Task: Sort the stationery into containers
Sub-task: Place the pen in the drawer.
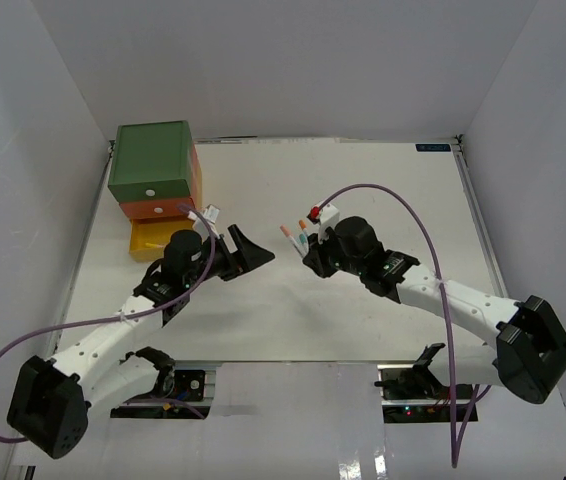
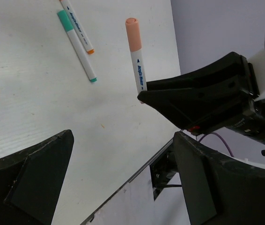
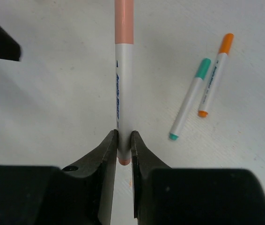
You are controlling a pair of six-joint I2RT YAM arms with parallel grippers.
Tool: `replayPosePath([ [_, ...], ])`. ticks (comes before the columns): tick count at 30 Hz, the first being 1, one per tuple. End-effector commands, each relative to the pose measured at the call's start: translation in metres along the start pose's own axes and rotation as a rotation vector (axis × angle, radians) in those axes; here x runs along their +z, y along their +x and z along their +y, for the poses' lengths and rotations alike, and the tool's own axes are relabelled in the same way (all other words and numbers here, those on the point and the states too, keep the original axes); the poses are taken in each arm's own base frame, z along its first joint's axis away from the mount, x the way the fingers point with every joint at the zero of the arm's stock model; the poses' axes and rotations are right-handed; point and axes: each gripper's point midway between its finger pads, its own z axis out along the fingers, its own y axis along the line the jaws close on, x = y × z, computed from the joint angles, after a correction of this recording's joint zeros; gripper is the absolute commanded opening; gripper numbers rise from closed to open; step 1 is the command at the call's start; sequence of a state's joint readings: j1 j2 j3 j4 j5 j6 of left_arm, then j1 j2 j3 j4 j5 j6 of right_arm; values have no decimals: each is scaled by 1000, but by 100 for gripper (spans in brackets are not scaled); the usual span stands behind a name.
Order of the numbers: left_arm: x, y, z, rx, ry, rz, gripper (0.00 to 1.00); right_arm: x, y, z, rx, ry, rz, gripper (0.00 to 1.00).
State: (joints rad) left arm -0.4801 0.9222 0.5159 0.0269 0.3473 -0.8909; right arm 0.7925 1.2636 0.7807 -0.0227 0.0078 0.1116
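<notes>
White tabletop (image 1: 363, 300) carries 3 stacked drawers (image 1: 153, 185) at far left, the yellow one seemingly pulled out for pens; my left gripper (image 1: 251, 252) stands wide open, while my right gripper (image 3: 124, 146) pinches 1 peach-capped marker (image 3: 123, 70) by its tail, presumably for carrying there.

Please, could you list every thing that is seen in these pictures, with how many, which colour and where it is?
Drawers: three, green over orange over yellow, stacked at the table's far left; the yellow one looks pulled out.
Peach marker: one, peach cap, white body, gripped by its end in the right tool.
Teal marker: one, teal cap, white body, lying on the table.
Orange marker: one, orange cap, white body, lying beside the teal one.
Table: one, white, under everything.
Cables: two, purple, one along each arm.
Left tool: one, black, open and empty, facing the right tool.
Right tool: one, black, shut on the peach marker.
</notes>
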Motion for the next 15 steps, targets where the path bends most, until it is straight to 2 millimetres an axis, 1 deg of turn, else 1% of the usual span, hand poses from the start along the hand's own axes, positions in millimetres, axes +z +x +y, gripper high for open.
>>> replayPosePath([
  [1, 18, -23, -29, 17, 16, -104, 98, -7, -31, 30, 58, -126, -132, 17],
  [2, 22, -29, -34, 25, 11, -124, 98, -8, -34, 34, 66, -139, -144, 18],
  [3, 29, -26, -31, 24, -6, -113, 97, -9, -36, 37, 66, -147, -149, 18],
  [4, 33, -23, -35, 30, -2, -106, 95, -10, -37, 39, 67, -152, -151, 18],
  [6, 39, -28, -41, 28, -1, -130, 93, -11, -37, 43, 70, -161, -153, 19],
  [7, 45, -24, -40, 27, -9, -119, 90, -11, -37, 44, 70, -164, -154, 19],
  [8, 48, -28, -45, 26, -4, -133, 89, -11, -36, 46, 71, -169, -154, 19],
  [10, 53, -25, -48, 35, -7, -122, 86, -10, -36, 47, 74, -171, -155, 20],
  [11, 59, -23, -45, 38, -20, -113, 83, -10, -35, 48, 74, -173, -154, 20],
  [12, 62, -25, -46, 35, -21, -116, 81, -9, -34, 48, 76, -175, -154, 20],
  [13, 64, -22, -47, 37, -24, -109, 79, -9, -34, 49, 77, -177, -153, 21],
  [15, 70, -19, -41, 35, -46, -103, 74, -8, -33, 49, 78, -175, -152, 21],
])
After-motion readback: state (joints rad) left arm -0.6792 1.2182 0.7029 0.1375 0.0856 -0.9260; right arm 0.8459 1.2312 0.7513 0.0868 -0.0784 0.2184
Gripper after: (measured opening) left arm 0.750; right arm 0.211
